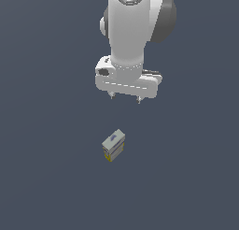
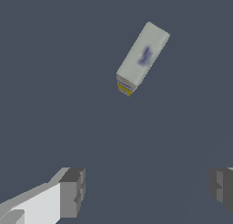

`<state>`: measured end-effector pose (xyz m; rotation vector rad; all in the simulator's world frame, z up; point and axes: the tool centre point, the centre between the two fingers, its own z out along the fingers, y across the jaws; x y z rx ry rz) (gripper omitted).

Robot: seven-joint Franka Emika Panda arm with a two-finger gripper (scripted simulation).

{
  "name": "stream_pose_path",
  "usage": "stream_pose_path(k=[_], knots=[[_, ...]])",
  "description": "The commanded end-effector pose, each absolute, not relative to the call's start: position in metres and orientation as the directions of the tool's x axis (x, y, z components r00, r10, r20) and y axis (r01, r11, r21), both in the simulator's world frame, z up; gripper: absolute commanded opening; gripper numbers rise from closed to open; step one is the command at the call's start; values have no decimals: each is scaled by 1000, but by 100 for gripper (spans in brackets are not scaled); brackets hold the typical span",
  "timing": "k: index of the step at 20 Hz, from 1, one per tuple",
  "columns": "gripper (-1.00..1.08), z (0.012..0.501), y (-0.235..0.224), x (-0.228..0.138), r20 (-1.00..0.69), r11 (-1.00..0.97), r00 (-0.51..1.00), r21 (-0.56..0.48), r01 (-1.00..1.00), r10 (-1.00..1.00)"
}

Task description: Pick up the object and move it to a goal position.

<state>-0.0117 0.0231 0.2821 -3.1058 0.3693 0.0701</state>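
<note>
A plain dark blue-grey worktop (image 1: pixel 46 177) fills both views (no walls visible); the box (image 1: pixel 113 145) lies at six o'clock from the wide-spread, empty pincer (image 1: pixel 125 99).

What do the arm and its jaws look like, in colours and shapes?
The arm is glossy white and rounded, with a dark grey joint cap on the exterior view's right. The gripper has a wide white body with a dark round spot on one side and a faint dashed seam. In the wrist view its fingers are blocky dark grey pads; one sits on a white mount.
</note>
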Motion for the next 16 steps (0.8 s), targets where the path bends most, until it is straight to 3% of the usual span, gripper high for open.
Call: stream_pose_path(k=[1, 16], knots=[[100, 273, 17, 5, -41, -951, 950, -7, -309, -309], [100, 216, -17, 82, -8, -764, 764, 0, -646, -646]])
